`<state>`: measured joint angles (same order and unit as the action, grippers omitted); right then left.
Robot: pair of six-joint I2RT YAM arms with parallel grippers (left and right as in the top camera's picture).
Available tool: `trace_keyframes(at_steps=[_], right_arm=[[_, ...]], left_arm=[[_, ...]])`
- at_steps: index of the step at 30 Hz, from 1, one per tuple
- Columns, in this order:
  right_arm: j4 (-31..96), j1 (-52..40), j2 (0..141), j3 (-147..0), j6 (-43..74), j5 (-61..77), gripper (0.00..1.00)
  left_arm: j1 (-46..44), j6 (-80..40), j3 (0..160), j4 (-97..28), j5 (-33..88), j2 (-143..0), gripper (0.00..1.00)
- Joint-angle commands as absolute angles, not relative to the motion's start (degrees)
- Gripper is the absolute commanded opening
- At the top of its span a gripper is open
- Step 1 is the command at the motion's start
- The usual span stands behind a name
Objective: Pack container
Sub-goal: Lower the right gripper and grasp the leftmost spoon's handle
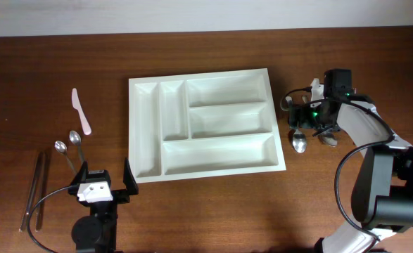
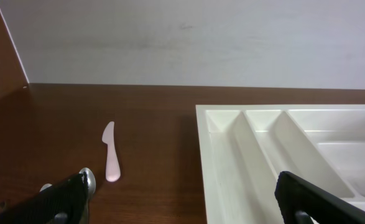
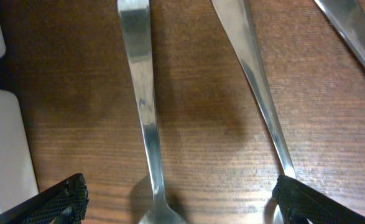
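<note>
The container (image 1: pixel 220 152) is a large white five-compartment cutlery tray at the table's middle, and all its compartments are empty. It also shows in the left wrist view (image 2: pixel 281 149). My right gripper (image 1: pixel 310 121) is open, low over metal spoons (image 1: pixel 299 143) just right of the tray. In the right wrist view its fingers (image 3: pixel 179 202) straddle one spoon handle (image 3: pixel 142 93), and a second handle (image 3: pixel 257 81) runs beside the right finger. My left gripper (image 1: pixel 100 186) is open and empty near the front edge, left of the tray's front corner.
A pink plastic knife (image 1: pixel 81 112) lies left of the tray, with two metal spoons (image 1: pixel 69 143) below it. Long thin metal pieces (image 1: pixel 34 190) lie at the far left. The knife (image 2: pixel 110 158) and a spoon (image 2: pixel 89 180) show in the left wrist view.
</note>
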<state>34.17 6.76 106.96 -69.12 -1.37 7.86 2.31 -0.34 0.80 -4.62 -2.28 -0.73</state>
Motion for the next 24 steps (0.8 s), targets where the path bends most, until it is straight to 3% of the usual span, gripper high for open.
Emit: trace_keyframes(at_steps=[1, 13, 22, 24], right_arm=[[33.3, 6.8, 108.4, -70.0, -1.5, 10.0, 0.96], [32.8, 6.4, 112.6, -70.0, -1.5, 11.6, 0.89], [32.2, 5.1, 113.6, -70.0, 1.0, 8.8, 0.63], [32.3, 5.1, 113.6, -70.0, 0.9, 8.4, 0.63]], left_arm=[[2.1, 0.5, 0.5, -4.7, -1.7, -0.3, 0.99], [2.1, 0.5, 0.5, -4.7, -1.7, -0.3, 0.99], [2.1, 0.5, 0.5, -4.7, -1.7, -0.3, 0.99], [2.1, 0.5, 0.5, -4.7, -1.7, -0.3, 0.99]])
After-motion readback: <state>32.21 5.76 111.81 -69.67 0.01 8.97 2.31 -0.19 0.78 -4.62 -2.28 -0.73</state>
